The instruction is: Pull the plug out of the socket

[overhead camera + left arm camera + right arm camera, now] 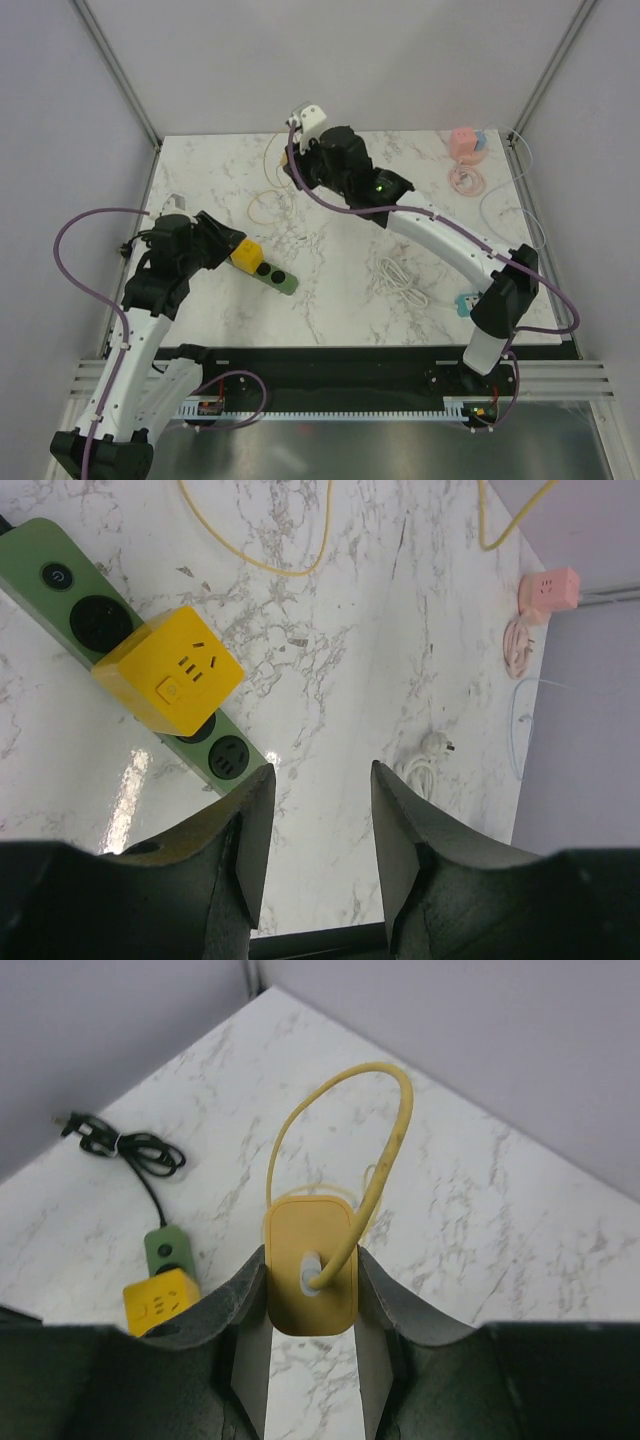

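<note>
Between jaws of right gripper [310, 1260], clamped: flat yellow plastic plug [295, 1305]. Beyond parted, empty jaws of left gripper [321, 775]: green plastic power strip [60, 590].

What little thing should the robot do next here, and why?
Probably lower the right hand and set the yellow plug down on the table. That hand grips the plug up in the air, well clear of the green power strip, so the pulling looks done. The left hand stands open near the strip, holding nothing.
</note>
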{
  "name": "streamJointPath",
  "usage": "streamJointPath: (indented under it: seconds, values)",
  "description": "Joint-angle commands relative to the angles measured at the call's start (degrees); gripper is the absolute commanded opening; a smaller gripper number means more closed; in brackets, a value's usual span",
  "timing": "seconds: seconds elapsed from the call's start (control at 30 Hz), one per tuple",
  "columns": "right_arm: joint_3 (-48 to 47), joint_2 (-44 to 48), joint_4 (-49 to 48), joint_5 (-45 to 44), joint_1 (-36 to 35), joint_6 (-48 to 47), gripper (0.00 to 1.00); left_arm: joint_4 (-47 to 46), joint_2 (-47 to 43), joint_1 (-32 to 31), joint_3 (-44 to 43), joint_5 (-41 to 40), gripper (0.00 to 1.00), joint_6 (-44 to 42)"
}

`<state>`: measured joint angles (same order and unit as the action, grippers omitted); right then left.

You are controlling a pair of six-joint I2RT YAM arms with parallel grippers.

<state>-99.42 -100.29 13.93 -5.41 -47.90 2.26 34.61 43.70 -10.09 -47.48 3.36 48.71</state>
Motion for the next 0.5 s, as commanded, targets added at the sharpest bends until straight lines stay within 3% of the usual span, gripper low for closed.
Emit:
streamJointPath:
  seconds: [0.0, 0.27, 0.47]
  values:
    - [-8.93, -0.78, -0.14, -0.39, 4.73, -1.82, 0.00, 1.25, -1.69, 0.24, -1.82, 2.88, 0.51, -3.18]
    - [-30.45, -8.34, 0.40, -3.38, 12.74, -5.95, 0.00, 1.34, -1.95, 0.24, -1.56, 4.20, 0.51, -4.24]
    - [-35.24, -11.42, -3.99, -1.45, 17.48, -5.69, 0.00, 1.34, -1.78, 0.24, -1.47, 5.34, 0.52, -4.67]
